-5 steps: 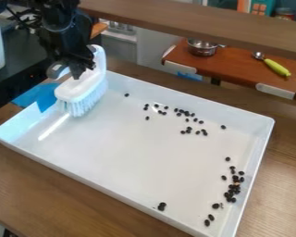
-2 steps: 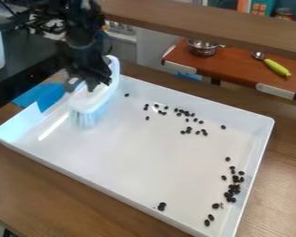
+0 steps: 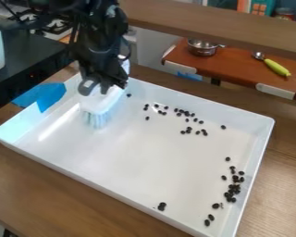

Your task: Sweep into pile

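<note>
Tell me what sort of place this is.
Probably a lab's toy-kitchen setup: a black robot arm over a white tray, with a small metal pot on a shelf behind.

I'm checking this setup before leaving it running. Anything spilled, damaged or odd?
The blue tape over the tray's upper-left rim looks creased rather than flat. The dark beans lie scattered, mostly toward the far and right sides, but sweeping them up is the task. I see no damage.

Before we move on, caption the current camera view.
Black gripper holds a brush in a white tray of scattered dark beans.
</note>
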